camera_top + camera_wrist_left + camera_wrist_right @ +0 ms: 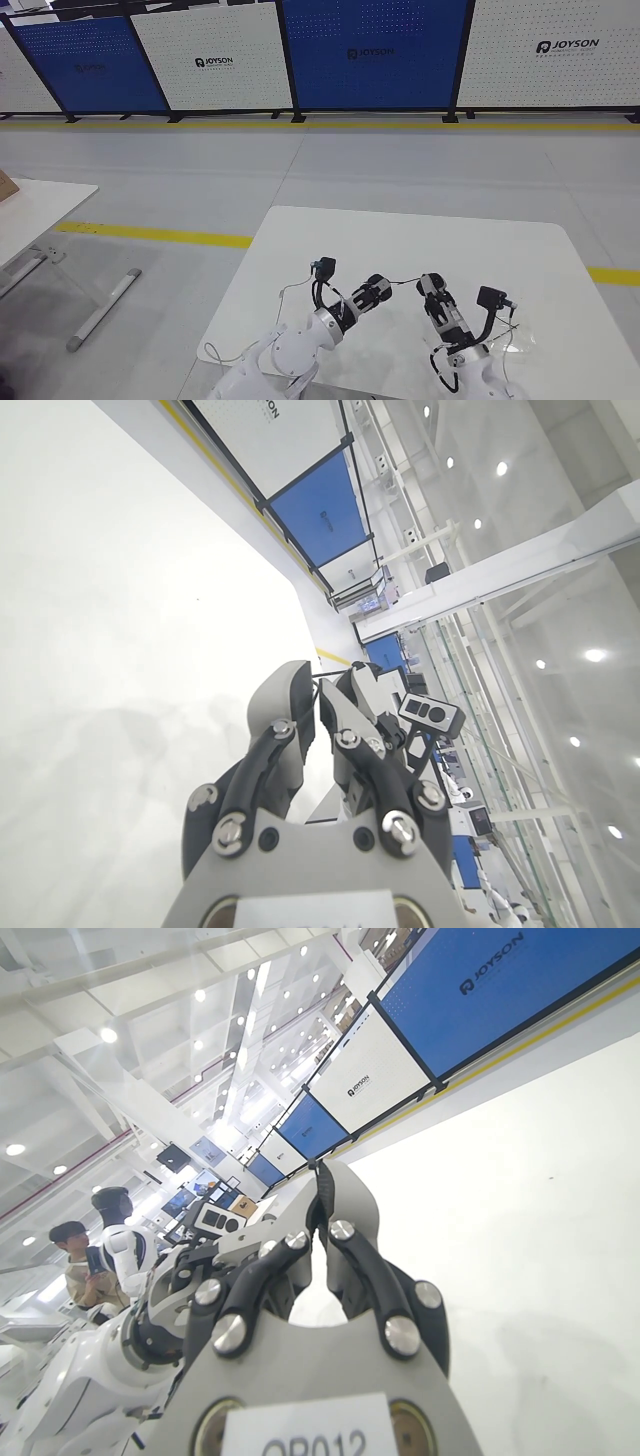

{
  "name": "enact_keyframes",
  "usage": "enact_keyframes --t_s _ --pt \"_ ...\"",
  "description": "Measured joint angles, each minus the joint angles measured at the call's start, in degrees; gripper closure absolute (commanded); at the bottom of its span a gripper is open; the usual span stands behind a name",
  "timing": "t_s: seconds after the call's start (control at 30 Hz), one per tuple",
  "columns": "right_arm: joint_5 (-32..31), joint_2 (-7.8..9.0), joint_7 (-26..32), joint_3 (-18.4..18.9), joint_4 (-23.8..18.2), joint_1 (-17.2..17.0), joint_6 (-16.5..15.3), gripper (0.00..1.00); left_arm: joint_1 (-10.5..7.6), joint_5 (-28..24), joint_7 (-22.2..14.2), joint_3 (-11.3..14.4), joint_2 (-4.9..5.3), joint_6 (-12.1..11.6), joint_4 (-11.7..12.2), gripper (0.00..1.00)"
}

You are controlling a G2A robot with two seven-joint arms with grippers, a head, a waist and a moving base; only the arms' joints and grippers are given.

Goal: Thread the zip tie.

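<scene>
The zip tie (403, 281) is a thin black strap stretched between my two grippers, well above the white table (400, 230). On the left in the top view, my left gripper (383, 287) is shut on one end of it. In the left wrist view the strap (330, 673) runs from my left gripper (314, 680) across to the right gripper just beyond. My right gripper (428, 283) is shut on the other end. In the right wrist view the small black head of the zip tie (312, 1164) sticks out past the tip of my right gripper (322, 1174).
Both arms hang over the near half of the table, and bare white surface stretches beyond them to the far edge. Another white table (40, 205) stands to the left across a strip of floor. Blue and white partition panels (375, 50) line the back.
</scene>
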Motion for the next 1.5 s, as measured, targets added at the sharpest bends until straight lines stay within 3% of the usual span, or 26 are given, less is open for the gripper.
enact_keyframes --t_s 0.77,0.8,0.83,1.1,1.27,1.5 --pt "1.2 -0.09 2.9 -0.4 0.8 0.7 -1.0 0.98 0.09 -0.8 -0.7 0.1 -0.14 -1.3 -0.1 1.0" --pt "1.8 -0.09 3.2 -0.3 0.8 0.7 -1.2 0.26 0.09 -0.8 -0.7 0.1 -0.15 -1.4 -0.1 1.0" --pt "2.4 -0.08 3.4 -0.2 0.7 0.7 -1.4 0.0 0.08 -0.7 -0.6 0.1 -0.16 -1.3 -0.1 1.0" --pt "2.9 0.21 2.8 1.3 -0.3 -0.6 -3.2 0.0 -0.27 -4.5 1.5 -0.4 -0.54 0.5 -0.3 1.0" --pt "3.0 0.48 1.6 3.0 -0.6 -2.2 -3.6 0.0 0.3 -8.1 2.9 -2.0 -0.63 0.2 -1.2 1.0" --pt "3.4 0.53 1.8 3.4 -0.5 -2.5 -3.2 0.0 0.96 -9.6 0.3 -2.5 -0.47 -0.3 -2.2 1.0"
